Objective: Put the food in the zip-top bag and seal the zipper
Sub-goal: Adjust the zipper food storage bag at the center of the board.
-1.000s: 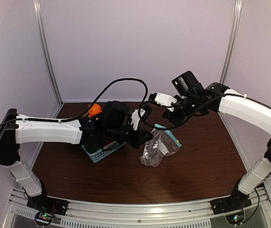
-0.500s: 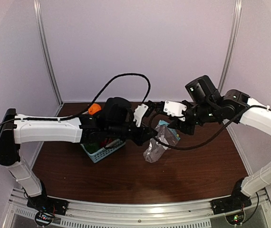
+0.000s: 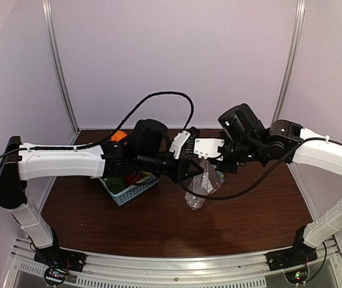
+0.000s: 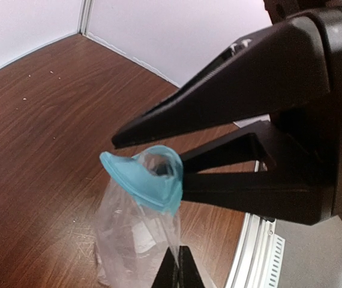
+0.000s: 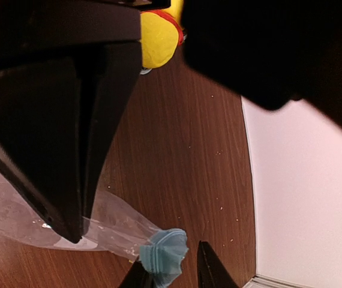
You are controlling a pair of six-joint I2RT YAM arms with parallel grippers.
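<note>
My left gripper (image 4: 153, 162) pinches clear film away from the bunched light-blue zipper (image 4: 141, 180), with the clear, crinkly zip-top bag (image 4: 132, 231) hanging below. The right gripper (image 5: 168, 259) straddles the zipper; I cannot tell if it grips.

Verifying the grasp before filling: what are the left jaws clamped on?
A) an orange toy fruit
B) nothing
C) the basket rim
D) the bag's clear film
D: the left wrist view shows the left jaws pinching the clear film, with the clear bag hanging below it.
</note>
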